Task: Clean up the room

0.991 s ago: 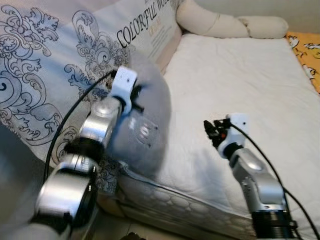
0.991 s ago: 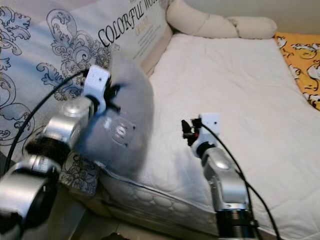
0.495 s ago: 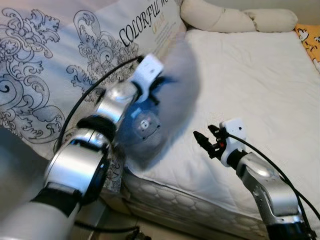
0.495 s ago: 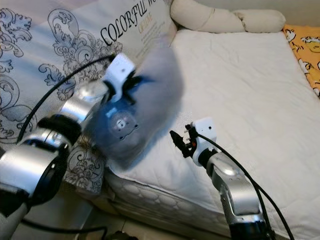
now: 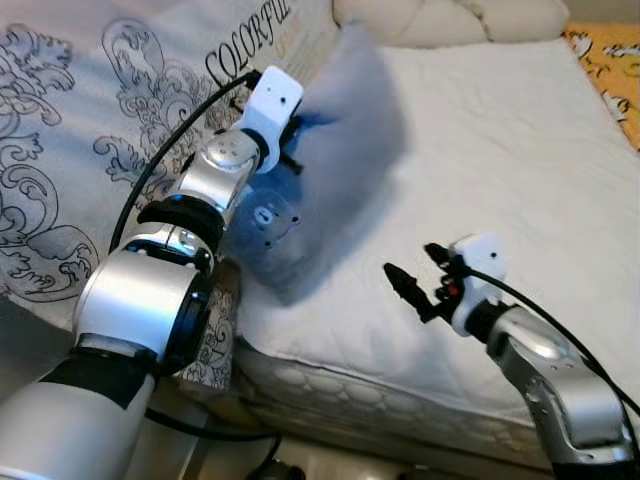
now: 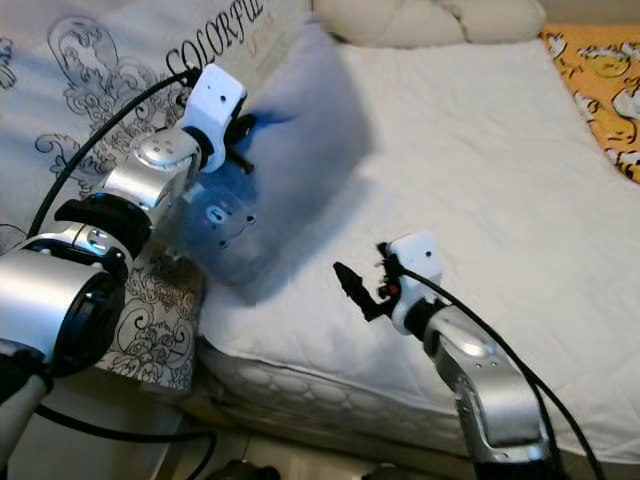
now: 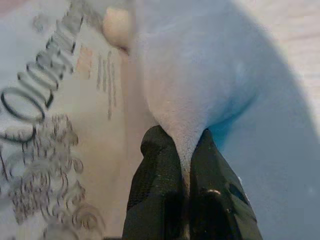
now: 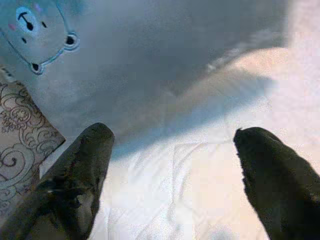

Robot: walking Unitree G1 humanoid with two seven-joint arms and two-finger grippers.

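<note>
A: Where is the grey cushion just now?

B: Held up over the near left part of the white mattress, its edge pinched tight in the left claw. In the left wrist view the two black fingers are squeezed together on a fold of its soft fabric. A small printed bear face shows on the lower part of the cushion.

A: And the right claw?

B: It hangs low over the mattress, near the front edge, close below the cushion but apart from it. Its fingers stand wide apart with nothing between them, as the right wrist view shows.

A: What else lies around the mattress?

B: On its left, a pale patterned quilt with grey scrollwork and the lettering "COLORFUL" rests against the side. At the far end lie cream pillows. At the far right corner, a bit of orange cloth with a cartoon print
</note>
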